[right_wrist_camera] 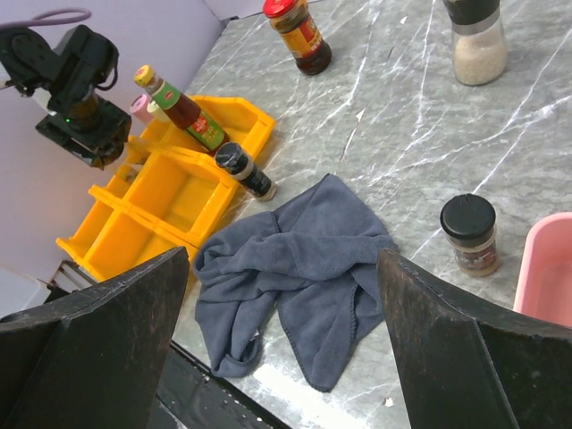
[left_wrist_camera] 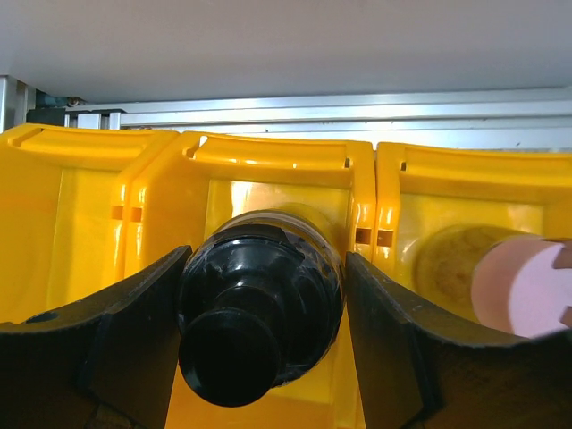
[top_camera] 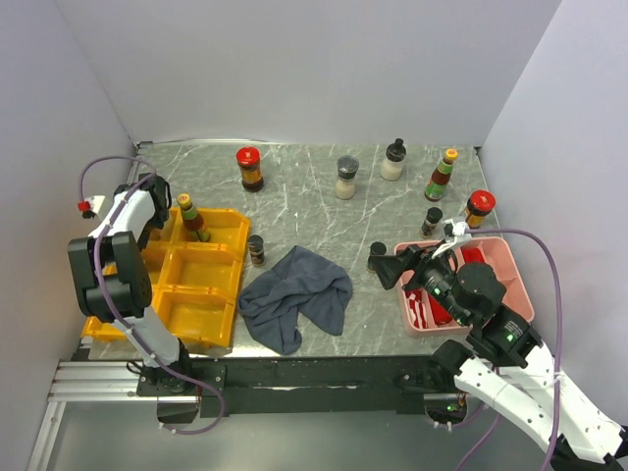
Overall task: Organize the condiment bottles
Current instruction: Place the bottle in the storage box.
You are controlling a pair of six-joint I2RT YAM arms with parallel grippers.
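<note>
- While the left gripper is clamped on a black-cap jar, one finger against each side, the hold is on round, smooth glass. I judge a slip or a twist in the grip to be the first risk.
- That jar sits within a cell of the yellow tray, cap toward the wrist camera. Whether its base rests on the cell floor I cannot tell. If it is let go while tilted or short of the floor, it could drop and end up leaning on a wall.
- A pink-cap jar fills the neighbouring cell, near the finger on that side. Opening wide or backing out sideways could knock it.
- A sauce bottle in the same tray stands upright, but a bump to the tray could lay it flat. A small jar just outside the tray wall could be nudged too.
- The right gripper has its jaws wide apart and holds nothing. It hovers facing the cloth, with a short jar ahead, near the pink tray. A low approach could snag the cloth, and an off-centre one could push that jar over.
- Other bottles stand well apart along the far side, among them a red-cap jar and a tall orange-cap bottle. Long reaches leave less margin, and the narrow ones would topple if struck high.
</note>
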